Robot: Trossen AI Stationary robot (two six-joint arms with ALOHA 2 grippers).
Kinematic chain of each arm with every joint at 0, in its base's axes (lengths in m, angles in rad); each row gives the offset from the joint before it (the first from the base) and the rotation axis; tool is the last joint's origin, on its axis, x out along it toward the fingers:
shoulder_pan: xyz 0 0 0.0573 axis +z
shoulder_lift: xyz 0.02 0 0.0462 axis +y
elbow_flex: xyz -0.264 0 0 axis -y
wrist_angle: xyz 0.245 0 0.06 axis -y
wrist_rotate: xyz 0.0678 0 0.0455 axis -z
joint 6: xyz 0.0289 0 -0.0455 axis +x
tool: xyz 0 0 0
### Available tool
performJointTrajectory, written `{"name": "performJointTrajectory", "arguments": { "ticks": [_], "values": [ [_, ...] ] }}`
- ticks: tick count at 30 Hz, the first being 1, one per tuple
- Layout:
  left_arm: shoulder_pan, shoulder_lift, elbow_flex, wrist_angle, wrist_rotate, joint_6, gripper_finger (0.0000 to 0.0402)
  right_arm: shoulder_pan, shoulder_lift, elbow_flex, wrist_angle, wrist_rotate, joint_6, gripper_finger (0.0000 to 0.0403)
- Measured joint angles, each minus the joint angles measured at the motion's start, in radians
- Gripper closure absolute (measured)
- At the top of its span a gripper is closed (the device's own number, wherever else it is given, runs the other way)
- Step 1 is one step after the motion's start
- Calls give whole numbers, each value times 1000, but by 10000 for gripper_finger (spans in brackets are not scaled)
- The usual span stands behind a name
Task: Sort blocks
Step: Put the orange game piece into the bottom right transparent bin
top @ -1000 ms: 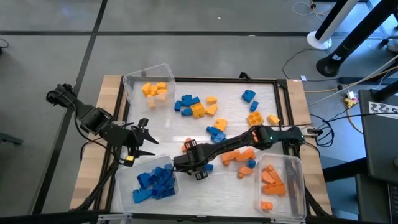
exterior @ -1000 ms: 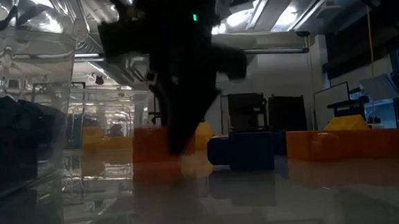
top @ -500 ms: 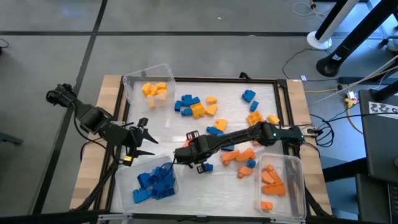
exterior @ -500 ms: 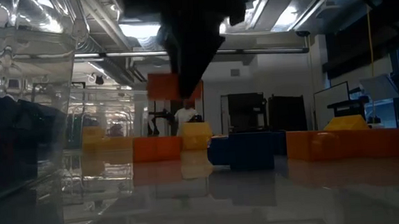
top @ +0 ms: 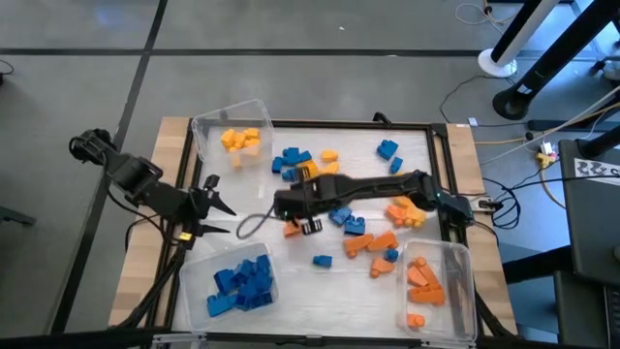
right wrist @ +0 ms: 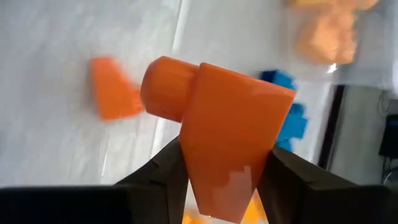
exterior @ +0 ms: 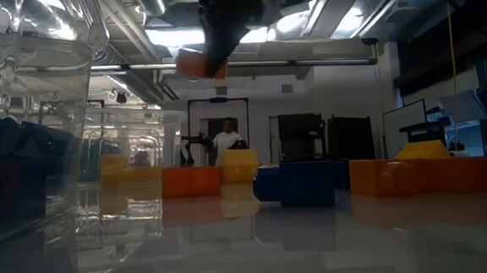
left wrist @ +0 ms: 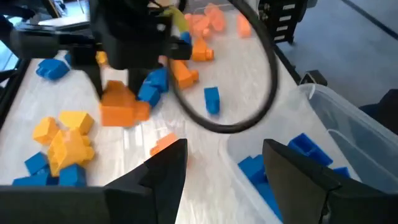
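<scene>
Blue, orange and yellow studded blocks lie scattered on the white table. My right gripper hangs over the table's middle, shut on one orange block, which also shows in the left wrist view and high up in the low view. A small orange piece lies on the table below it. My left gripper hovers open near the table's left edge, beside the bin of blue blocks, touching nothing. My right gripper pinches the orange block by its two opposite side faces between its two fingers. It comes from above, pointing down. The block is lifted clear of the table, and a round stud sticks out of it sideways.
Three clear bins stand on the table: yellow blocks at the far left, blue at the near left, orange at the near right. Loose blocks crowd the far middle and the right. A black cable loops by the right gripper.
My right gripper, shut on the orange block, has risen from the table and moved toward the far edge. The block has gone from resting among the others to hanging well above them. A blue block shows where the gripper stood.
</scene>
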Motion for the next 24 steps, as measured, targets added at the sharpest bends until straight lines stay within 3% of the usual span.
{"name": "performJointTrajectory", "arguments": {
  "ticks": [6, 16, 20, 24],
  "values": [
    [0, -6, 0, -29, -33, 19, 204, -66, -7, -1, 50, -87, -60, 243],
    [0, -6, 0, -66, -71, 27, 204, -62, -28, -1, -2, -506, -34, 246],
    [0, -2, 0, -60, -71, 26, 204, -25, -71, -1, -18, -532, 19, 248],
    [0, 12, 0, -53, -84, 26, 204, 19, -120, -1, -71, -476, 86, 247]
  ]
}}
